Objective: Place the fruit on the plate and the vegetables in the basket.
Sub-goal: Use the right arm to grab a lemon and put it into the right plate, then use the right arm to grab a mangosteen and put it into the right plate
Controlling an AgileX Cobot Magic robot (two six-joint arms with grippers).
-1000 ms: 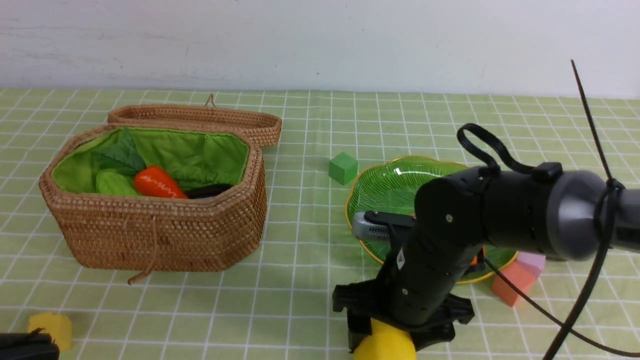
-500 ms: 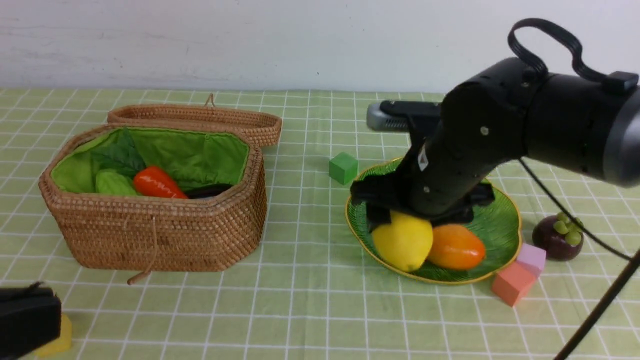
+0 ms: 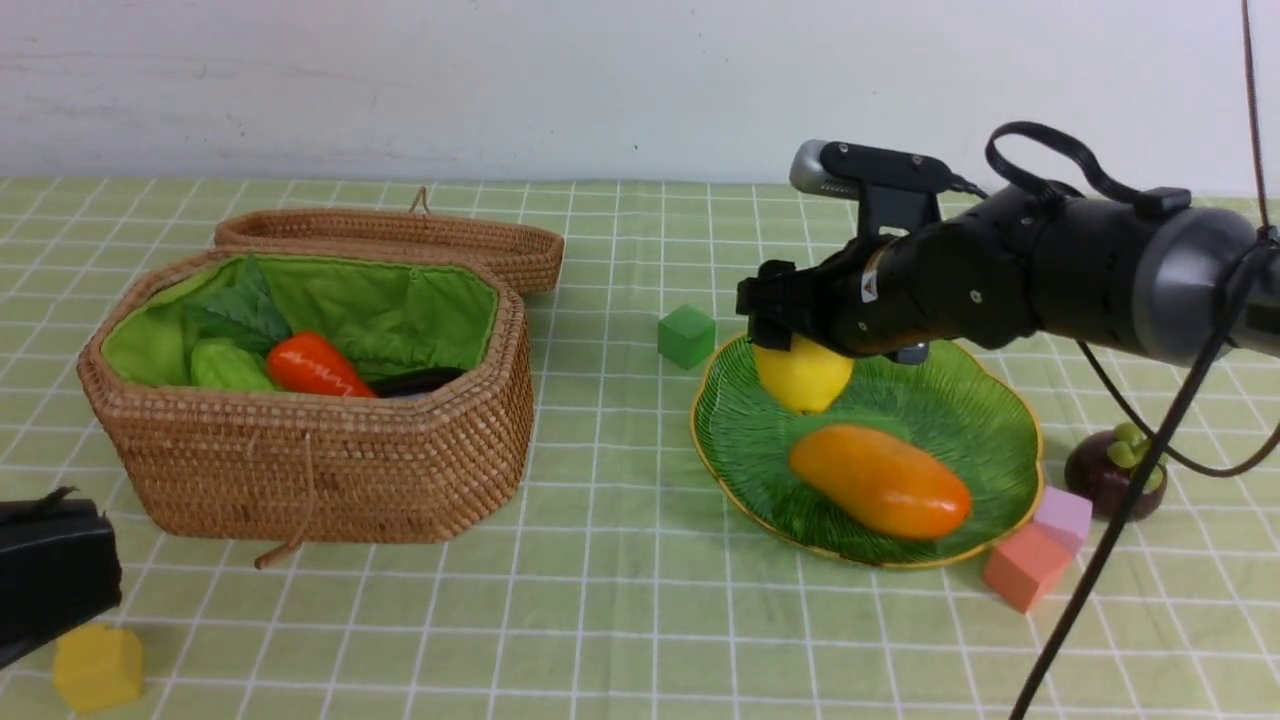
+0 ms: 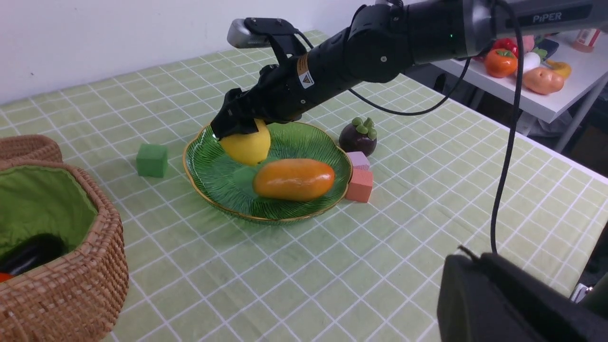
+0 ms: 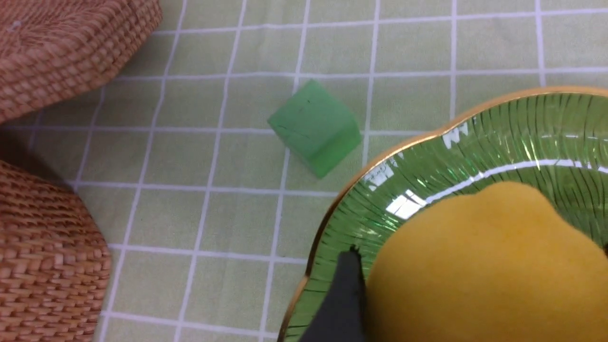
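My right gripper [image 3: 797, 338] hangs over the far left part of the green glass plate [image 3: 965, 425], open wide around the yellow lemon [image 3: 803, 377]. In the right wrist view one dark finger [image 5: 346, 297] lies against the lemon [image 5: 479, 270]. The orange mango [image 3: 880, 481] lies on the plate. The purple mangosteen [image 3: 1108, 472] stands on the cloth to the right of the plate. In the wicker basket [image 3: 300, 470] lie the carrot [image 3: 315, 368], the bitter gourd [image 3: 228, 368] and the eggplant [image 3: 415, 382]. My left gripper [image 3: 55, 565] is shut and empty, high at the near left.
The basket's lid [image 3: 400, 240] lies open behind it. A green cube [image 3: 686, 336] sits just left of the plate. An orange cube [image 3: 1025, 568] and a lilac cube [image 3: 1063, 518] touch the plate's near right rim. A yellow cube [image 3: 98, 665] lies at the near left.
My right gripper has carried the lemon from the table's near edge up and over to the far left of the plate. The left gripper has risen a little at the near left.
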